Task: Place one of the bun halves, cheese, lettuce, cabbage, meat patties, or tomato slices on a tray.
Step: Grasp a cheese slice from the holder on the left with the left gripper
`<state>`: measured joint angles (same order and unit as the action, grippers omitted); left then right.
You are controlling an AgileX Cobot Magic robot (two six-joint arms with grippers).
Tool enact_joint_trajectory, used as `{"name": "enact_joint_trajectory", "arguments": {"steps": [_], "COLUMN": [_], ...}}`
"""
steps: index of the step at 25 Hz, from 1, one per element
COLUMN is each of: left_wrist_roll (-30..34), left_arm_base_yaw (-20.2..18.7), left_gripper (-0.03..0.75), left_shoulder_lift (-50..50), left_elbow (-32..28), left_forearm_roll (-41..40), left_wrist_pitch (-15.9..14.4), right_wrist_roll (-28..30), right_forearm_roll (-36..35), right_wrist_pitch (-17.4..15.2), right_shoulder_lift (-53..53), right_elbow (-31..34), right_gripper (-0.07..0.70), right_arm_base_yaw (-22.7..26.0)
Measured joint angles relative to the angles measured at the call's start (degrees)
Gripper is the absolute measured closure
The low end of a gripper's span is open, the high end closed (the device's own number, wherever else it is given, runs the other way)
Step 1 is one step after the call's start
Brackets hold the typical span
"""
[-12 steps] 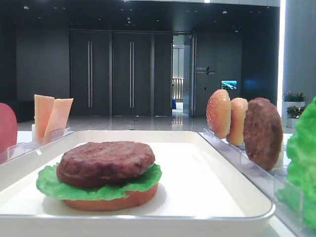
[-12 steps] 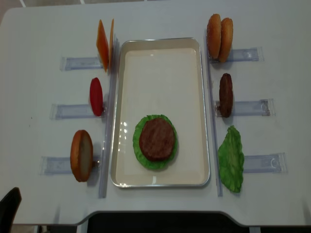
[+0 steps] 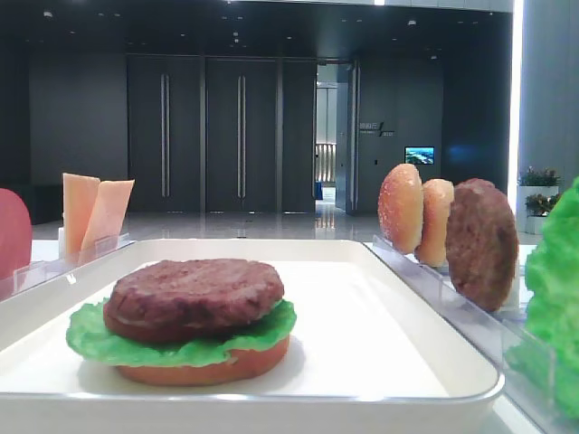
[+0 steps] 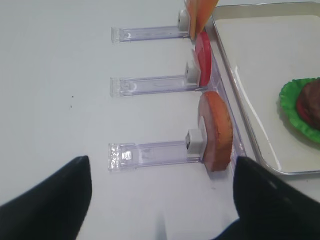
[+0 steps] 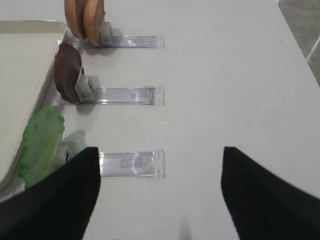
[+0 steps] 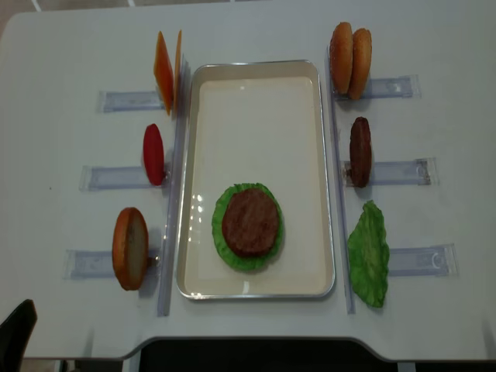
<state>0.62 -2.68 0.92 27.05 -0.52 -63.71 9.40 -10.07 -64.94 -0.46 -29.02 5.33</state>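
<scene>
So the way we read it, the next pick hinges on what sits dead ahead of the left gripper (image 4: 160,200): its jaws stand wide with nothing between them, and the bun half (image 4: 216,131) stands on edge in its clear holder (image 4: 150,152) straight in front, just past the fingertips, flat face pointing along the rack so its long axis runs up and down. Further ahead in the same line we've got the tomato slice (image 4: 202,59), then the cheese (image 4: 200,12) at the far end, both upright too. The right gripper (image 5: 160,195) is partly open and empty; ahead and to its left sit the lettuce (image 5: 41,142), a meat patty (image 5: 67,72) and two more bun halves (image 5: 86,17). The tray (image 6: 256,85) lies between the two arms on the surface, already carrying a stack (image 6: 249,225): bun half, ruffled green leaf, grainy brown patty on top. The cheese looks thin, glossy and stiff, so we'd guess an edge pinch; the left arm is nearer for that.
</scene>
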Motion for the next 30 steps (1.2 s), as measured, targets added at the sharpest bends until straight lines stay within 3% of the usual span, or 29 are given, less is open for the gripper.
{"name": "enact_joint_trajectory", "arguments": {"steps": [21,30], "left_wrist_roll": [-0.6,-2.7], "left_arm_base_yaw": [0.0,0.0], "left_gripper": [0.033,0.069], "left_shoulder_lift": [-2.5,-17.3], "left_elbow": [0.3,9.1], "left_forearm_roll": [0.5,0.5], "left_wrist_pitch": [-0.1,-1.1], "right_wrist_roll": [0.0,-0.1], "right_forearm_roll": [0.0,0.0], "right_wrist_pitch": [0.0,0.0], "right_shoulder_lift": [0.0,0.0], "right_elbow": [0.0,0.0], "right_gripper": [0.145,0.145], "right_arm_base_yaw": [0.0,0.0]}}
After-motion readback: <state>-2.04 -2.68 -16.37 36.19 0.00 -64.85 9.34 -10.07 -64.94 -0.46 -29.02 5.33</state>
